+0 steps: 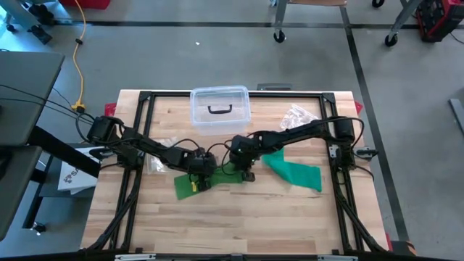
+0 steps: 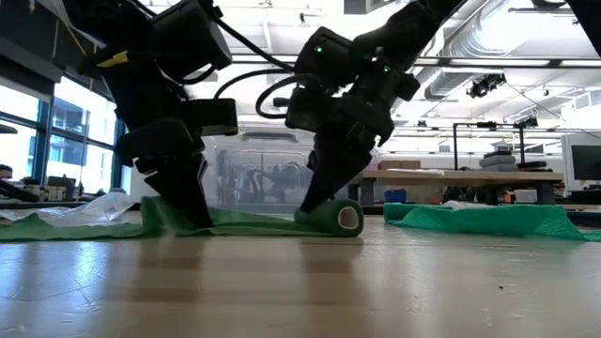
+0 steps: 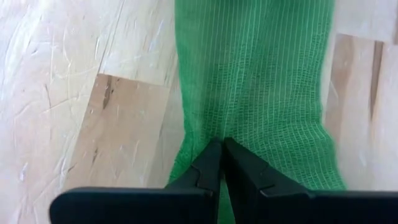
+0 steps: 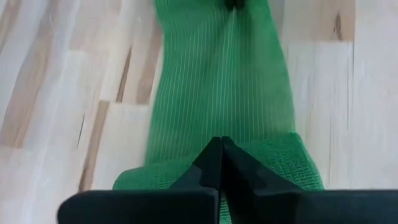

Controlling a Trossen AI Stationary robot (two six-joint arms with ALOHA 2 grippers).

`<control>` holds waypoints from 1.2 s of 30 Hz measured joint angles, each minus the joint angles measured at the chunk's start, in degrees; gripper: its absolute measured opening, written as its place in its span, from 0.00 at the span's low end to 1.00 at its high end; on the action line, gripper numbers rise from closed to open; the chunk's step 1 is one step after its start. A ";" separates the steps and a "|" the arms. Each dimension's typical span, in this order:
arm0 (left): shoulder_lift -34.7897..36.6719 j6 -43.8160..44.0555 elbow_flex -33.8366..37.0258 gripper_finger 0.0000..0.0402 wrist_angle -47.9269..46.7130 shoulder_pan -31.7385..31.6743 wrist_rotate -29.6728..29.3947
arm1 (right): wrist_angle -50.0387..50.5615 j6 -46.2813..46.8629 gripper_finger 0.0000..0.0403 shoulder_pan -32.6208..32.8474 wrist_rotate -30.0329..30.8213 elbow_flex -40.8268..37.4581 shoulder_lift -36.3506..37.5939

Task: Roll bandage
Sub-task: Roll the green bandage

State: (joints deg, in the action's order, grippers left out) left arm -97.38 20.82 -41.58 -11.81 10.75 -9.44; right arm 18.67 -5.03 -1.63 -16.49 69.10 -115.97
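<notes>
two sets of jaws closed, pinning the bandage [image 2: 254, 222]; soft, light mesh, best taken at the rolled end [image 2: 340, 217].

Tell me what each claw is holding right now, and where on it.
Left claw is shut on the flat stretch of the green bandage; right claw is shut at the bandage's rolled end.

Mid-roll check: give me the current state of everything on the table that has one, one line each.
Green bandage: flat strip, one end wound into a small roll.
Second green bandage: unrolled, loosely crumpled.
Clear plastic box: lid on.
Left gripper: shut, pressing the strip to the table.
Right gripper: shut, on the roll.
Plastic wrappers: empty, crumpled.
</notes>
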 joint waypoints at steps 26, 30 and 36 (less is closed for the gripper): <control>3.22 -8.00 0.41 0.04 3.57 1.85 -0.40 | 24.25 1.09 0.00 2.17 14.62 -0.76 13.17; 5.18 -9.16 0.55 0.04 6.07 1.87 -0.56 | 17.62 -2.57 0.00 3.25 14.54 -0.83 14.77; 6.60 -12.91 0.36 0.04 10.95 1.98 -1.41 | -1.08 -3.86 0.00 4.53 9.52 -0.72 13.25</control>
State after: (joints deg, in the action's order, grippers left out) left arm -90.78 7.90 -41.23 -0.86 12.73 -10.85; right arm 17.59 -8.89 2.90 -6.97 68.38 -102.72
